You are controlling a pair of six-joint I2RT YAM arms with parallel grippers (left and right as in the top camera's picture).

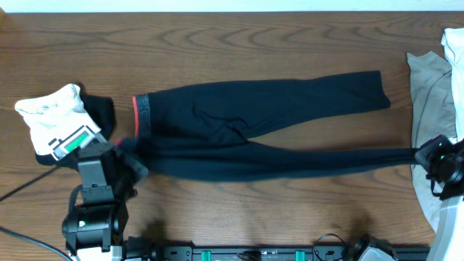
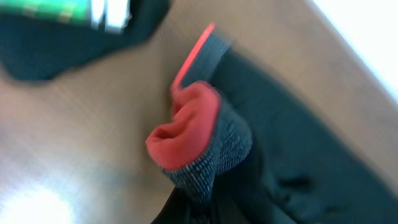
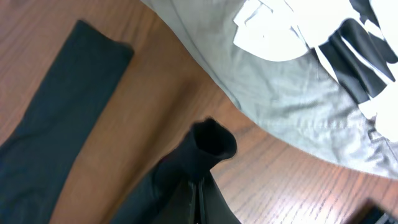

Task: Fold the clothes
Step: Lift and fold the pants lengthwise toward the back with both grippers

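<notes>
Stretching black pants lengthwise across the counter, first fold pending.
Left fingers grip the bunched red-edged waistband beside the white green-patched top. Right fingers pinch the near leg's cuff by the grey-beige top. Judged next: lay near leg over far leg, edges matched.

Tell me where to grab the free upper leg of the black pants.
Grip the cuff of the black pants, coming from the right: that leg lies flat and straight, its hem end facing bare table, while the right gripper holds the other cuff.
</notes>
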